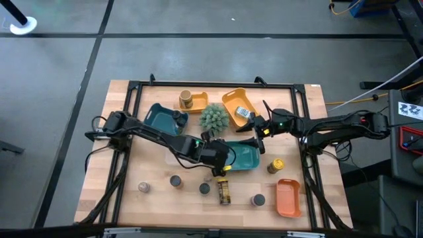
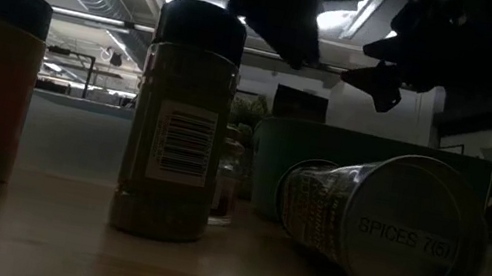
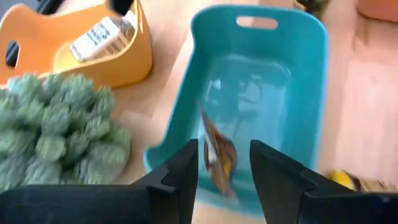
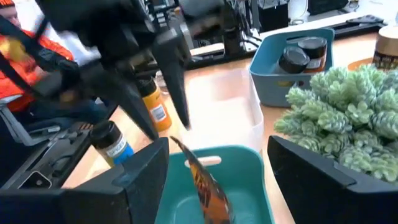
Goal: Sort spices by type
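The left gripper [image 3: 222, 163] stands narrowly parted above the amber packet [image 3: 217, 155]. The packet tilts inside the teal tray [image 3: 311, 74] mid-table. The right gripper [image 4: 217, 180], wide, holds nothing.

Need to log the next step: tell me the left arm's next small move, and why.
Probably lift the left tool straight up and clear of the teal tray. Its fingers stand parted above the tray, and the amber packet sits loose between them, leaning inside the tray, so the drop looks done. The right tool waits open nearby.
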{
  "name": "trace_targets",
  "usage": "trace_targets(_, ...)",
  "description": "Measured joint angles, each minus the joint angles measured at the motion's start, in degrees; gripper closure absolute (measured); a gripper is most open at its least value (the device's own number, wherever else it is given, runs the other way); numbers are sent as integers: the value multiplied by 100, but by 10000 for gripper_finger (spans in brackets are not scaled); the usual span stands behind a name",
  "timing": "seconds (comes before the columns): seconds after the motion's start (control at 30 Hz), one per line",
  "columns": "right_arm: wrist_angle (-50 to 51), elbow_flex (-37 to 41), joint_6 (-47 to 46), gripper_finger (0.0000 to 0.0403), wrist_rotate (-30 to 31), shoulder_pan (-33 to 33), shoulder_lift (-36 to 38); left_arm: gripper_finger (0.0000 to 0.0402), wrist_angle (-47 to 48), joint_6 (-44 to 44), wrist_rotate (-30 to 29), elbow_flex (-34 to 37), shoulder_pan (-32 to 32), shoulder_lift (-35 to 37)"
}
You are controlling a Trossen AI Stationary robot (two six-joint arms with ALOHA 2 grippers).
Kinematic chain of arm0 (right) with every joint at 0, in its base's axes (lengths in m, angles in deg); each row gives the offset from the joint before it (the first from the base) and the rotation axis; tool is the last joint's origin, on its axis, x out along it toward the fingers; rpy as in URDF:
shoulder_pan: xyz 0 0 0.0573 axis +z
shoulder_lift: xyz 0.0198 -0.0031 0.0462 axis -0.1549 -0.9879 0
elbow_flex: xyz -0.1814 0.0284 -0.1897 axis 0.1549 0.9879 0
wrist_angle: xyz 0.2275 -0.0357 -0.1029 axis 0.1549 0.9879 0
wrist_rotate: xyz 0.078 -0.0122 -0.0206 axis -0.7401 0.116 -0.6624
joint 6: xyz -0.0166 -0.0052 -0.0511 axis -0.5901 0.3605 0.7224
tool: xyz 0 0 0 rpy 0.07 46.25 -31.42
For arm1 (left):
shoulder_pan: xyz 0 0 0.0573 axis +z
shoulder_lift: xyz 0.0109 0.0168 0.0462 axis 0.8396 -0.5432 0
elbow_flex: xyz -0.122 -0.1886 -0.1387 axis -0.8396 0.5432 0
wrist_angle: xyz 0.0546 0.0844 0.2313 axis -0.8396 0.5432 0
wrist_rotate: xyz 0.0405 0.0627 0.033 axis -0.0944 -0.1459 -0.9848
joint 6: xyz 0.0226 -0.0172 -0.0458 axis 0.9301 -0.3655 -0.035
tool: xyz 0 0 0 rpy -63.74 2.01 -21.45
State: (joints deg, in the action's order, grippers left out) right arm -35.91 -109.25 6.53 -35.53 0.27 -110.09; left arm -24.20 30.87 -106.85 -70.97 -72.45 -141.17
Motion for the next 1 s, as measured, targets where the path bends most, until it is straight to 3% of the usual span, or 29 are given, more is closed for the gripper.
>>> trace_targets(0.27, 12, 2, -1, 130, 4, 1, 0, 272, 830, -768, 217, -31, -389, 662)
trace_targets(0.5, -19, 2, -1, 130, 11, 0, 0, 270, 1105, -941, 245, -31, -687, 798)
trace_targets(0.8, -25, 2, -1, 130, 13, 0, 0, 204, 1696, -1547, 280, -31, -610, 768)
trace_targets(0.87, -25, 2, -1, 130, 13, 0, 0, 190, 1818, -1652, 503, -29, -589, 770)
trace_targets(1.0, -26, 2, 0, 130, 15, 0, 0, 170, 2266, -2167, 1493, -28, -595, 856)
